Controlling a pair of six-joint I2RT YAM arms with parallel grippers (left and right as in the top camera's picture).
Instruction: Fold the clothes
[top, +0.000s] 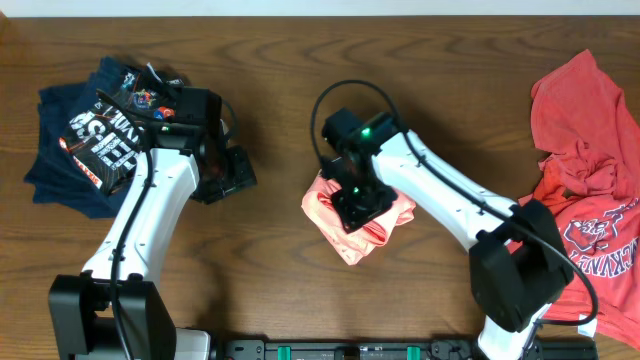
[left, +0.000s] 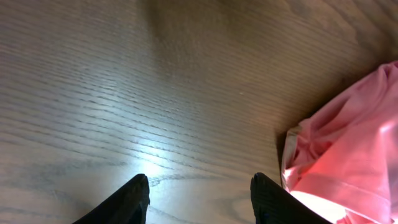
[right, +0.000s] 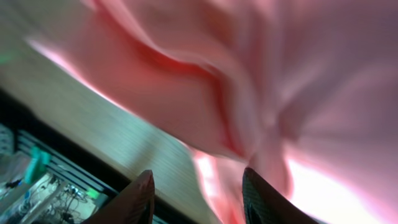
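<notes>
1. Looking down from overhead, you lose the middle of the salmon-pink shirt (top: 372, 240) under the right claw (top: 358, 205), which hangs directly over it. Only the bundle's edges show, and you cannot read any lettering.
2. Your right wrist view is badly blurred. Pink folds fill most of it, and the two fingers (right: 134, 199) are cut off by the bottom edge. They stand apart, so that claw is open, with cloth just beyond the tips.
3. Your left wrist view shows only the tips of the left claw (left: 199, 186), spread open over bare counter (left: 124, 93). The shirt's edge enters at the right and is cropped by the frame.
4. The shirt sits near the middle of the counter, bunched into a compact, rumpled bundle with soft creases and a rolled hem.
5. The coral-red shirt (top: 590, 180) runs off the right edge, and the left arm (top: 150, 215) partly covers the navy garments (top: 70, 140).
</notes>
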